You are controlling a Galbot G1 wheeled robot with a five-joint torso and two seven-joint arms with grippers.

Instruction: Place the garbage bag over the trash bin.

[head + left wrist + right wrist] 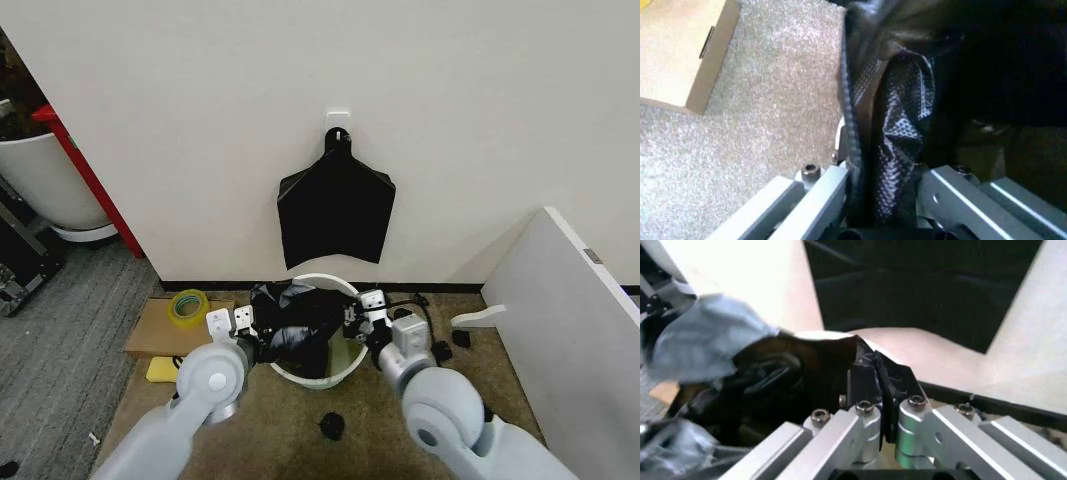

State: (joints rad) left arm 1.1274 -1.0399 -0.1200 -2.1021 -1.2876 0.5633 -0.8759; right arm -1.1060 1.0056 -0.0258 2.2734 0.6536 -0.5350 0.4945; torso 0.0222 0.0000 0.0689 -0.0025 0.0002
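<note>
The trash bin (pixel 322 379) is a round cream-white bucket on the carpet by the wall. The glossy, crinkled black garbage bag (pixel 297 322) is bunched over its mouth and spills down the near left side. My left gripper (pixel 246 324) is at the bin's left rim. Up close, the left gripper (pixel 881 200) is shut on a fold of the garbage bag (pixel 901 120). My right gripper (pixel 364 309) is at the right rim. Up close, the right gripper (pixel 883 405) is shut with its dark pads (pixel 863 380) pinching the garbage bag's (pixel 783 375) edge beside the bin's pale rim (pixel 823 335).
A flat black fan-shaped bundle (pixel 335 205) hangs on the wall above the bin. A yellow tape roll (pixel 187 305) lies on a cardboard box (pixel 150 335) at the left. Black scraps (pixel 332 425) lie in front. A white panel (pixel 570 300) stands at the right and a large white planter (pixel 40 180) at the far left.
</note>
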